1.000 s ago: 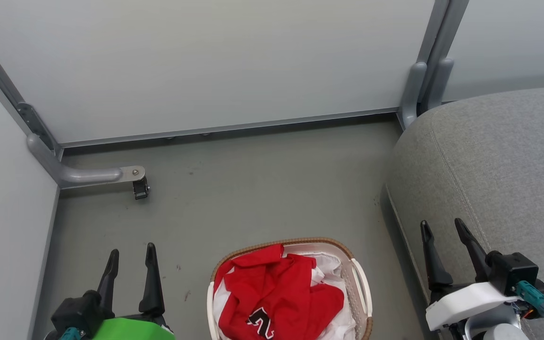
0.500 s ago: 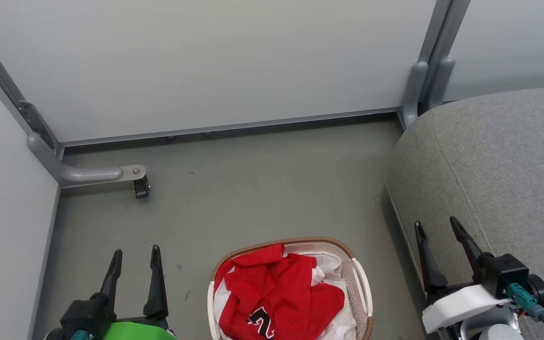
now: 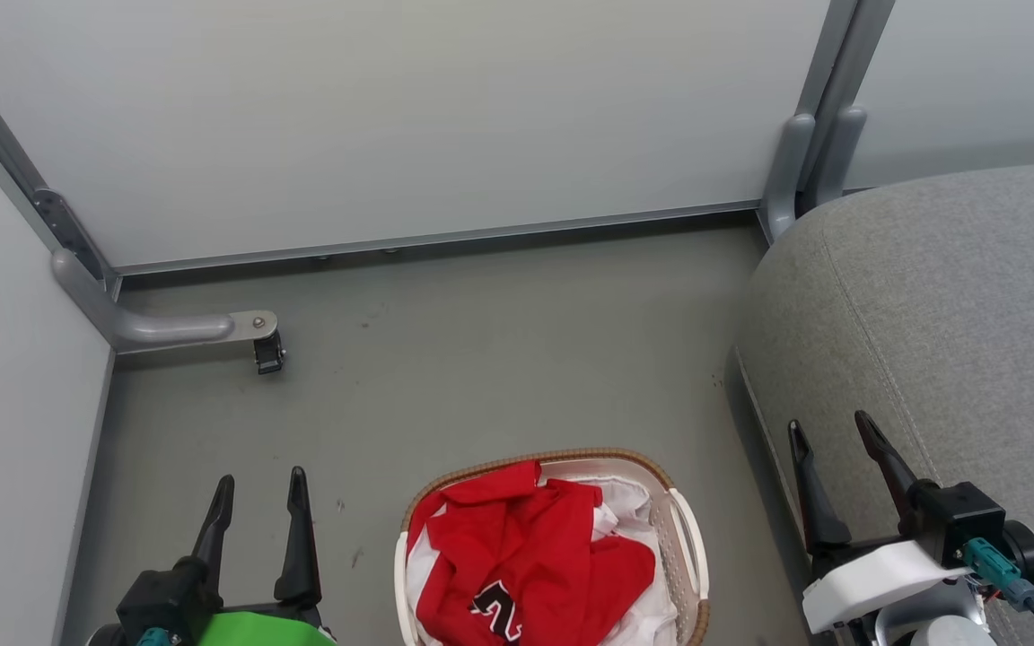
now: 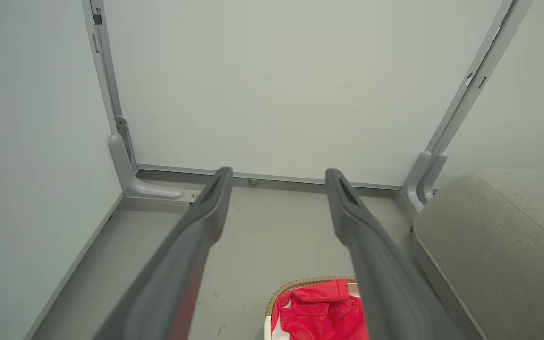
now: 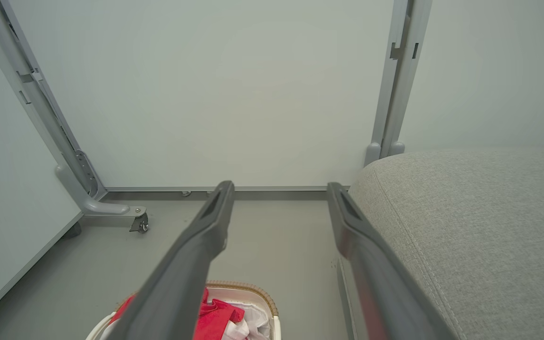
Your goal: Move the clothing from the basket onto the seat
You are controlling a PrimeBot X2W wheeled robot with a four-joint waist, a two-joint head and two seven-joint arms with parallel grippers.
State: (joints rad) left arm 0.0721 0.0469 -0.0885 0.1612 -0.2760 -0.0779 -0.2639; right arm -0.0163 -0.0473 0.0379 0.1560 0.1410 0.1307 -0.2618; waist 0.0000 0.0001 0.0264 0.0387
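sitting heaped in basket (image 3: pixel 689 538), red clothing (image 3: pixel 517 561) showing black-white print, near centre on floor (image 3: pixel 481 359). grey seat (image 3: pixel 948 314) lying right of basket, not touching it. left gripper (image 3: pixel 261 482) hovering left of basket, jaws standing spread wide, gripping nothing. right gripper (image 3: pixel 828 425) hovering over seat's left edge, jaws likewise standing spread wide, gripping nothing.

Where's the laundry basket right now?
In the head view the basket sits on the floor at bottom centre, between the left hand and right hand, just left of the seat, with red clothing inside.
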